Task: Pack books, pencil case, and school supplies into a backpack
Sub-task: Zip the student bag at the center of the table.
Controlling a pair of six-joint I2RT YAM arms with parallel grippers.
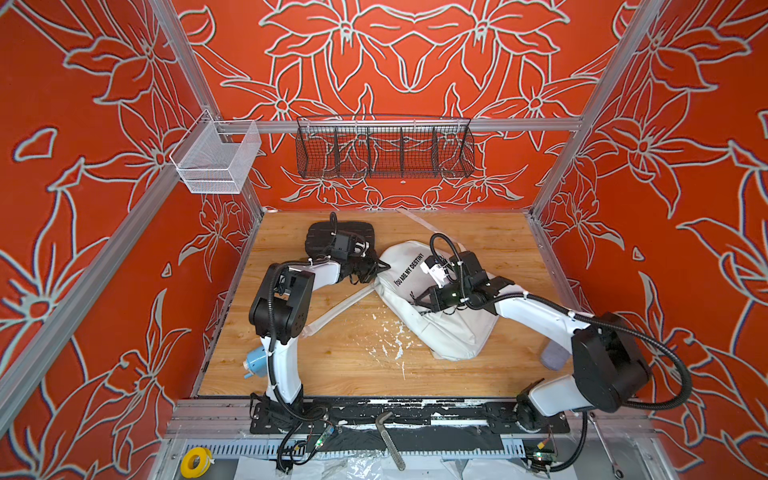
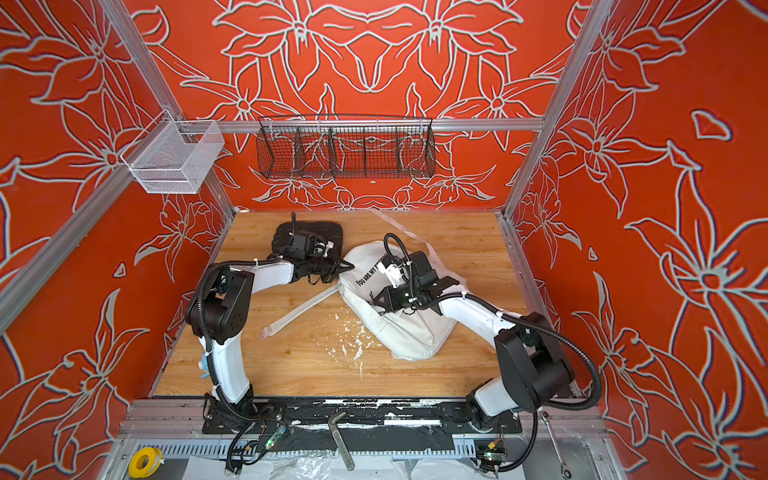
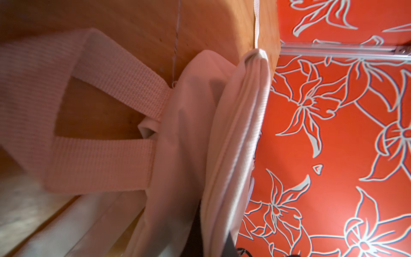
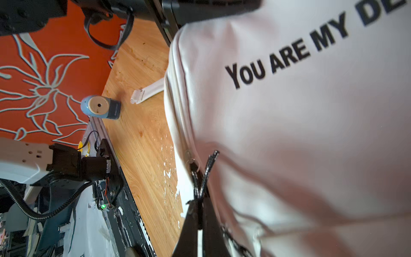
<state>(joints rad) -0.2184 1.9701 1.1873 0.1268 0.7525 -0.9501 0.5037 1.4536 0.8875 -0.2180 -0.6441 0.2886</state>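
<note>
The backpack (image 1: pixel 436 324) lies centred on the table (image 1: pixel 332 374), pencil sharpener (image 1: pixel 255 360) front-left, pencil case (image 1: pixel 555 358) front-right.

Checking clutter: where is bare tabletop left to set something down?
Free: the near strip of table between sharpener and pencil case, before the backpack; also the far right corner. Crowded: far left, where black case, left claw and backpack meet.

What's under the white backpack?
The wooden table, and a white strap sticking out from its edge. Anything else under the backpack is covered by its fabric.
</note>
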